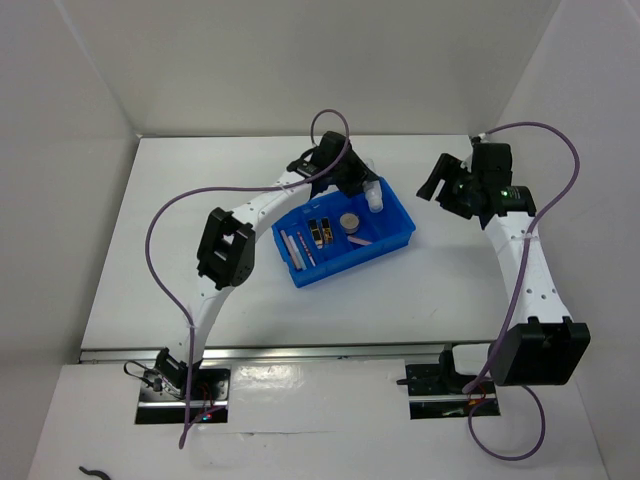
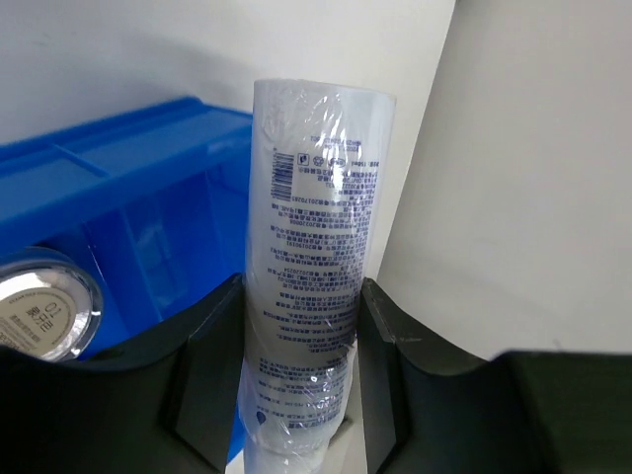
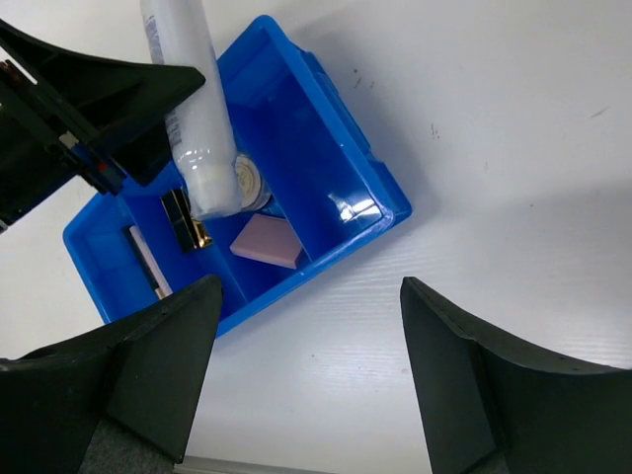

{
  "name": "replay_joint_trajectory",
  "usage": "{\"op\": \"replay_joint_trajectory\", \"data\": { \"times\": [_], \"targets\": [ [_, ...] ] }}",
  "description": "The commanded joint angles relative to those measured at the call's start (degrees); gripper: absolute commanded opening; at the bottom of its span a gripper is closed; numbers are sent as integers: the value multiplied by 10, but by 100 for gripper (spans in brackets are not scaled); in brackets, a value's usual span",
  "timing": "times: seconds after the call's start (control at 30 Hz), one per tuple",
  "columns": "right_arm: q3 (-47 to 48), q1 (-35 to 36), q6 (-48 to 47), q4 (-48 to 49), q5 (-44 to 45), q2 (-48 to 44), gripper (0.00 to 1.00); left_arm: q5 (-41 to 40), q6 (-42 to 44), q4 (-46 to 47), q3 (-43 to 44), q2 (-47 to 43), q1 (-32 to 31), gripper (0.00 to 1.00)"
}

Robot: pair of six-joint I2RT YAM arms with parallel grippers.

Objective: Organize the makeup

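Note:
My left gripper (image 1: 367, 190) is shut on a clear tube (image 2: 314, 247) with small print, held over the back right part of the blue bin (image 1: 398, 236). The tube also shows in the right wrist view (image 3: 193, 118) and the top view (image 1: 374, 196). Inside the bin lie a round beige compact (image 1: 349, 222), a pink square pad (image 3: 267, 242), a pink stick (image 1: 298, 249) and black-gold cases (image 1: 319, 232). My right gripper (image 1: 436, 180) is open and empty, above the table to the right of the bin.
The bin (image 3: 348, 207) has inner dividers and sits mid-table. White walls close the back and both sides. Purple cables arc over both arms. The table's near edge has a metal rail (image 1: 320, 352).

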Motion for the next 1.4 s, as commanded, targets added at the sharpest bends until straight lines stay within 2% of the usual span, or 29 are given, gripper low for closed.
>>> {"op": "replay_joint_trajectory", "data": {
  "times": [0.0,0.13,0.2,0.37,0.43,0.53,0.57,0.63,0.7,0.73,0.77,0.8,1.03,1.17,1.27,1.37],
  "targets": [
    [-1,2,4,9,4,-36,80,-74,-51,18,32,-4,-17,0],
    [-1,2,-2,4,10,-42,80,-104,-51,19,37,7,-32,0],
    [-6,2,-2,4,10,-48,80,-104,-44,19,37,13,-32,5],
    [-17,2,-2,9,5,-42,80,-117,-30,19,31,13,-44,8],
    [-17,7,-2,9,5,-41,80,-122,-30,13,31,13,-49,16],
    [-12,12,-2,15,5,-35,80,-114,-30,13,21,13,-49,30],
    [-12,12,-2,15,5,-35,80,-114,-30,13,21,13,-49,39],
    [-12,12,-2,15,0,-35,80,-114,-14,13,21,13,-49,49],
    [-12,12,-2,15,0,-35,80,-114,-5,13,21,7,-49,74],
    [-12,12,-2,15,0,-35,80,-114,6,13,21,7,-49,82],
    [-12,12,-2,15,0,-35,80,-114,7,13,21,7,-49,93],
    [-12,12,-2,15,0,-35,80,-114,13,13,21,7,-49,100],
    [-12,12,-2,15,-6,-30,80,-124,57,13,40,-19,-60,100],
    [-12,12,-2,15,-11,-30,80,-176,121,-14,51,-62,-55,96],
    [-12,12,-2,15,-11,-35,80,-214,203,-27,21,-113,-7,81],
    [-12,12,-2,20,-11,-35,80,-228,231,-67,-38,-181,60,48]
  ]
}}
